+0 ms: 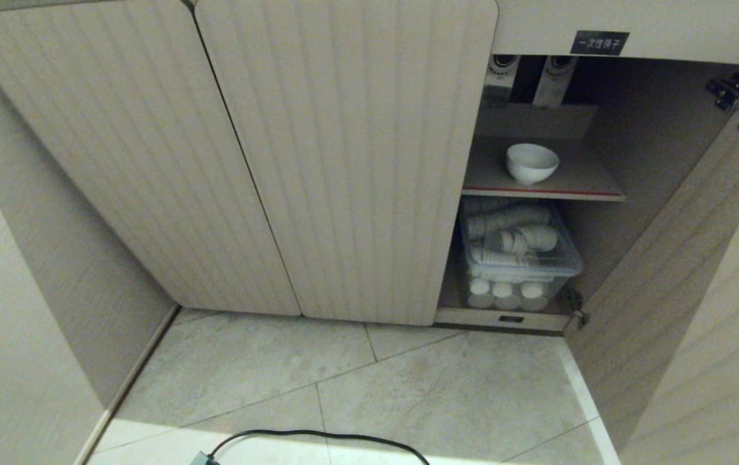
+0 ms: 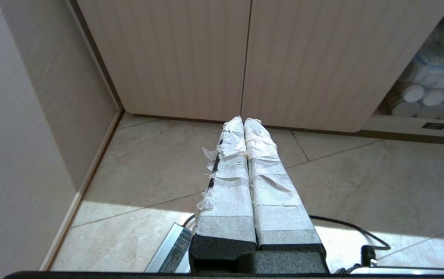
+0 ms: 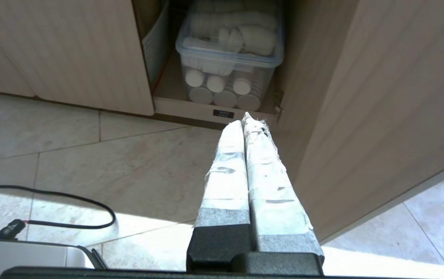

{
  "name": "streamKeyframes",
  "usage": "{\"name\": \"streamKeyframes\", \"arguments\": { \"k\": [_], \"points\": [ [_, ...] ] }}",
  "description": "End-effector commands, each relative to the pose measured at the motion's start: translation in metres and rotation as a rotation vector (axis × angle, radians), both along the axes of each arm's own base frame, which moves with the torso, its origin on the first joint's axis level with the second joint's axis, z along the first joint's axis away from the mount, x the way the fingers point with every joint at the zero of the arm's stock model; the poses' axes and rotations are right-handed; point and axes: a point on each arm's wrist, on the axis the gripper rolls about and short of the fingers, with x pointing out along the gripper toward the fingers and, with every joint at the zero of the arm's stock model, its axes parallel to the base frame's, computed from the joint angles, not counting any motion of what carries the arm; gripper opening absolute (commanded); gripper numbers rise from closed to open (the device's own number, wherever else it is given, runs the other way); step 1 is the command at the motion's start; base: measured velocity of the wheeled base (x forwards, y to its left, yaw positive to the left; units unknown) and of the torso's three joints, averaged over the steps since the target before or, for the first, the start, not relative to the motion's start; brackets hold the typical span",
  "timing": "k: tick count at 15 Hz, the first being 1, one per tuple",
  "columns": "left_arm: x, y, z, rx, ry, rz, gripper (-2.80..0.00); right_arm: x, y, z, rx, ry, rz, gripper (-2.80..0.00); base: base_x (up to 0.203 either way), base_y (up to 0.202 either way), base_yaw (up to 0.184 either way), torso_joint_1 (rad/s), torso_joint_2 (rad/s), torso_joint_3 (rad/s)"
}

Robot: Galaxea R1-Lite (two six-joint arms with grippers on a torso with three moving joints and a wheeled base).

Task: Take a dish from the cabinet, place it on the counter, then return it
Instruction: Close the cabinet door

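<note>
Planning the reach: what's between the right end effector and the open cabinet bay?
Right wrist view: only bare floor tile and the cabinet's bottom sill lie ahead of the shut right end effector.

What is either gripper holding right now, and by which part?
Nothing. The left gripper and right gripper are both shut on empty air above the floor; the white bowl sits untouched on the cabinet shelf.
</note>
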Motion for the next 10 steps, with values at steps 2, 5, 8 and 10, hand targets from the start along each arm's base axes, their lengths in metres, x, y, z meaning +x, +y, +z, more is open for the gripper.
{"name": "streamKeyframes", "arguments": {
  "k": [2, 5, 8, 10],
  "points": [
    [-0.0001, 0.0, 0.0002, -0.001, -0.002, 0.002, -2.8, 0.0001, 0.0, 0.0001, 0.0, 0.001, 0.002, -2.8, 0.0, 0.0, 0.0, 0.0, 0.0, 0.0],
    [-0.0001, 0.0, 0.0004, -0.001, -0.002, 0.001, -2.8, 0.0001, 0.0, -0.0001, 0.002, 0.002, 0.002, -2.8, 0.0, 0.0, 0.0, 0.0, 0.0, 0.0],
    [0.0, 0.0, 0.0, -0.001, -0.001, 0.001, -2.8, 0.0001, 0.0, 0.0001, 0.001, 0.001, 0.002, -2.8, 0.0, 0.0, 0.0, 0.0, 0.0, 0.0],
    [-0.0001, 0.0, 0.0002, -0.001, -0.001, 0.001, -2.8, 0.0001, 0.0, 0.0001, 0.0, 0.001, 0.002, -2.8, 0.0, 0.0, 0.0, 0.0, 0.0, 0.0]
  ]
}}
